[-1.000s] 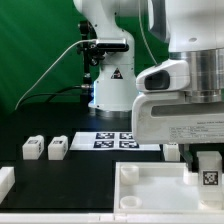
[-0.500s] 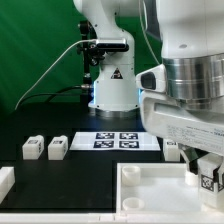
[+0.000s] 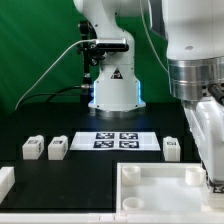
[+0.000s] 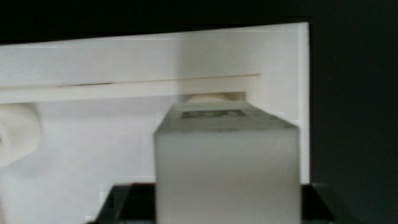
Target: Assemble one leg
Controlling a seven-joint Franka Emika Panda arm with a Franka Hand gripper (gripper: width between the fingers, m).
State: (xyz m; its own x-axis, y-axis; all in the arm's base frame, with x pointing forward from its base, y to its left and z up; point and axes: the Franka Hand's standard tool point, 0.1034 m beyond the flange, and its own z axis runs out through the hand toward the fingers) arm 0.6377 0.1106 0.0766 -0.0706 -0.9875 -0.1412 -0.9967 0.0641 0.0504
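Smooth matt white plastic leg (image 4: 222, 165); matt black table (image 3: 70, 178).

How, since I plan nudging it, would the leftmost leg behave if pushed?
The leftmost leg looks like rigid plastic, so probably stiff. Squat, blocky and flat on the table, it should slide rather than roll or tip.

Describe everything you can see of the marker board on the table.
The marker board is a thin, flat white sheet, matte-looking, with four black-and-white square tags in a two-by-two block at its middle. It lies flat on the black table before the arm's base, fully in view, with nothing on it. Two legs sit off its end on the exterior view's left; another leg stands close by its right end.
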